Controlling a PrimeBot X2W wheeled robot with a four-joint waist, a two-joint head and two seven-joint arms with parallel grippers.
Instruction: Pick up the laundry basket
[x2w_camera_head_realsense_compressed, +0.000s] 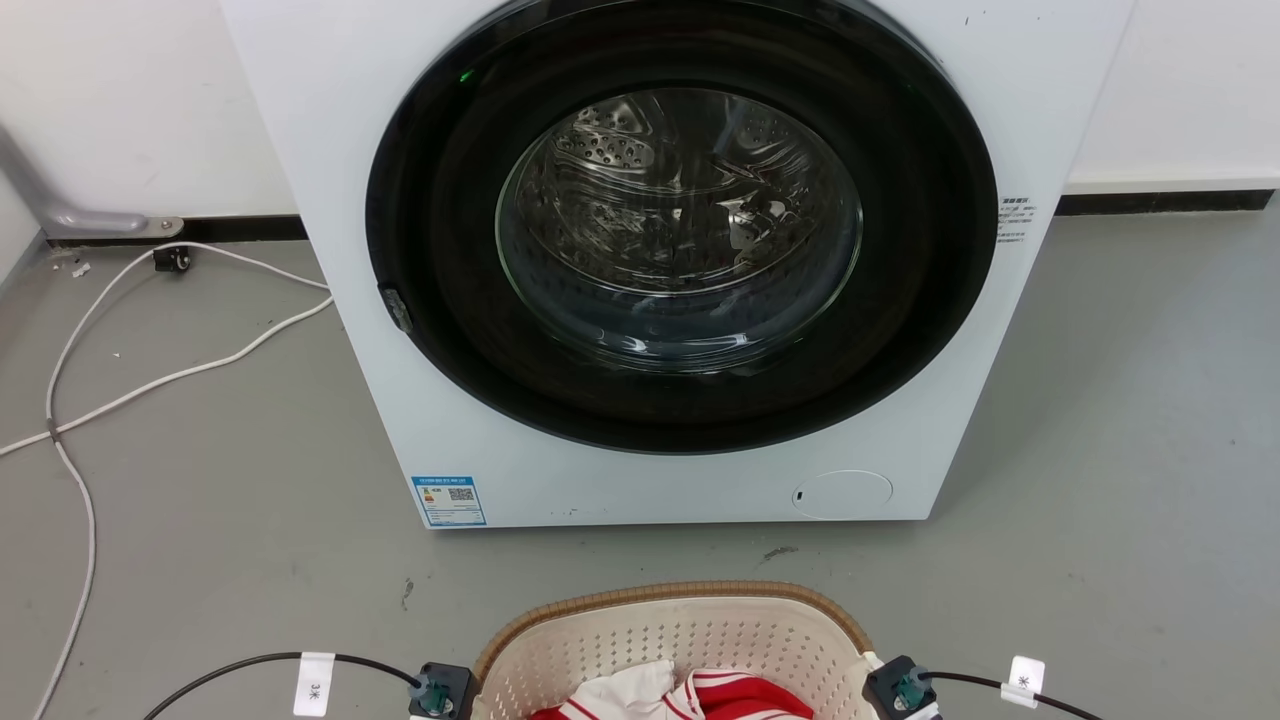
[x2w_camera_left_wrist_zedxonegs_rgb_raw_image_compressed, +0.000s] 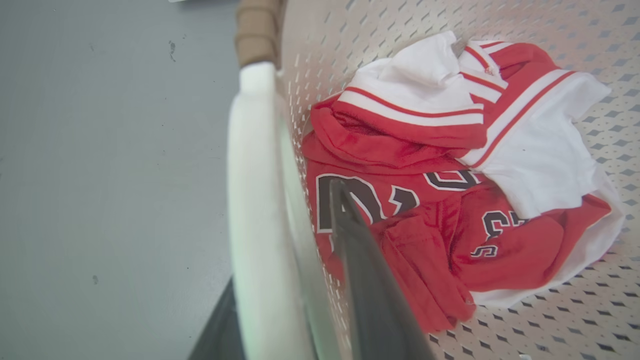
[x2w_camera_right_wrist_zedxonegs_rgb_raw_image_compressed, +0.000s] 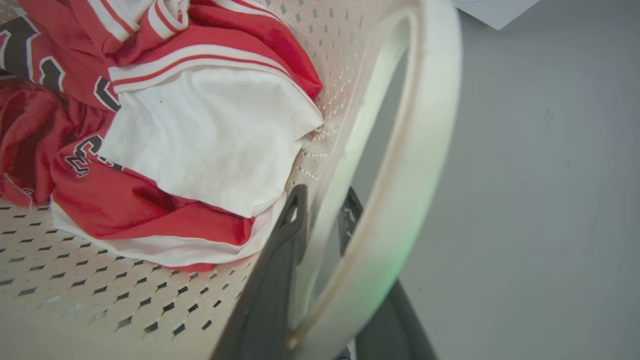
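Bottom centre of head view: laundry basket (x2w_camera_head_realsense_compressed: 680, 625) on grey floor (x2w_camera_head_realsense_compressed: 200, 500), red-and-white jerseys (x2w_camera_left_wrist_zedxonegs_rgb_raw_image_compressed: 425, 200) heaped inside. Left gripper (x2w_camera_left_wrist_zedxonegs_rgb_raw_image_compressed: 285, 250) astride white left handle (x2w_camera_left_wrist_zedxonegs_rgb_raw_image_compressed: 255, 200); clamped or loose, cannot tell. Right gripper (x2w_camera_right_wrist_zedxonegs_rgb_raw_image_compressed: 324, 200) pinched on basket wall under right handle (x2w_camera_right_wrist_zedxonegs_rgb_raw_image_compressed: 420, 150). White cable (x2w_camera_head_realsense_compressed: 150, 384) at far left. Washing machine (x2w_camera_head_realsense_compressed: 330, 150) close beyond basket.

left gripper (x2w_camera_left_wrist_zedxonegs_rgb_raw_image_compressed: 280, 245) astride white side handle (x2w_camera_left_wrist_zedxonegs_rgb_raw_image_compressed: 255, 175) | cream perforated plastic laundry basket (x2w_camera_left_wrist_zedxonegs_rgb_raw_image_compressed: 550, 320) right of handle | crumpled red-and-white jersey (x2w_camera_left_wrist_zedxonegs_rgb_raw_image_compressed: 400, 150) inside
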